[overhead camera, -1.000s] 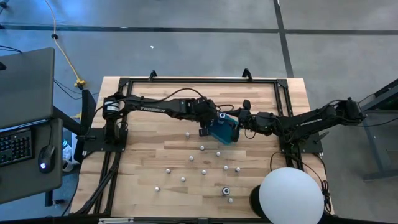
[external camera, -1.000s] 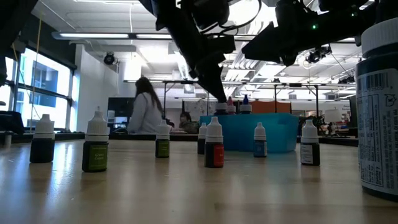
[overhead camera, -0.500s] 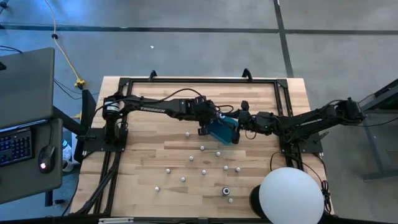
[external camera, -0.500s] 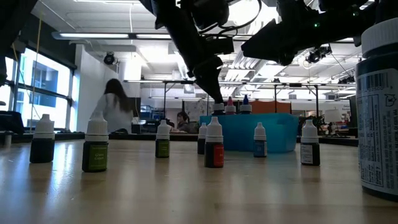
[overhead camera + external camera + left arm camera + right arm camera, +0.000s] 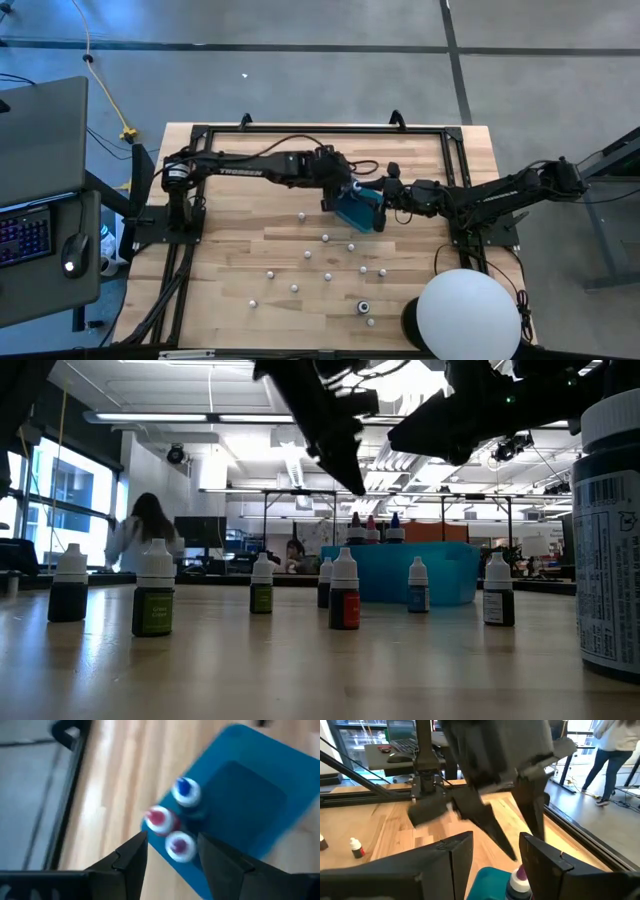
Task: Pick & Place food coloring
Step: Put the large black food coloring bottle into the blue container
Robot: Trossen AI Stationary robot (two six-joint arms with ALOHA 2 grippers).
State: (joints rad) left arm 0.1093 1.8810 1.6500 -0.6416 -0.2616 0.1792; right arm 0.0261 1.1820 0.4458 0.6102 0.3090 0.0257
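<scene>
Lifting left gripper point(image 5: 167, 857), jaws apart and empty, straight up off three bottles point(image 5: 172, 822) in teal box point(image 5: 250, 790); avoid clipping caps.

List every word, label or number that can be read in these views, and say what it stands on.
"TROSSEN", partly legible: white lettering along the left arm in the high view.
Barcode and fine print: label of the big near bottle in the low view, too small to read.
Labels on the small food coloring bottles: too blurred to read.
Nothing else is readable.
</scene>
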